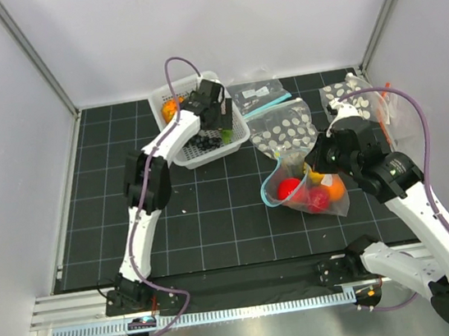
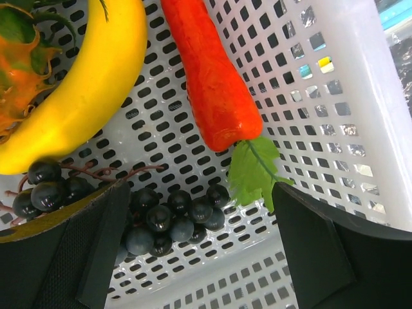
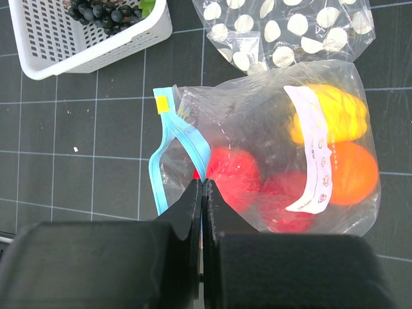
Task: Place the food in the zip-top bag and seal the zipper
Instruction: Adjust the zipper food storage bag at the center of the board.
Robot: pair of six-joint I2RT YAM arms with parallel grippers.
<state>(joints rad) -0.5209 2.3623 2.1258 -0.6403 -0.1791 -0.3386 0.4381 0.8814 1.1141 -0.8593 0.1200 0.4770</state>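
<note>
White label strip [image 3: 313, 154], print illegible, on zip-top bag [image 3: 212, 116] of food [image 3: 354, 170]

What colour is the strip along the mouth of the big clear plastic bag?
Teal-blue zipper strip, clearest in the right wrist view.

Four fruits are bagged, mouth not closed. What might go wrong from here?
1. The zipper gapes in a loop; the shut right gripper pinches just one spot, so sliding may seal it only partly.
2. The open left gripper hangs over grapes in the basket, possibly grabbing something unwanted.
</note>
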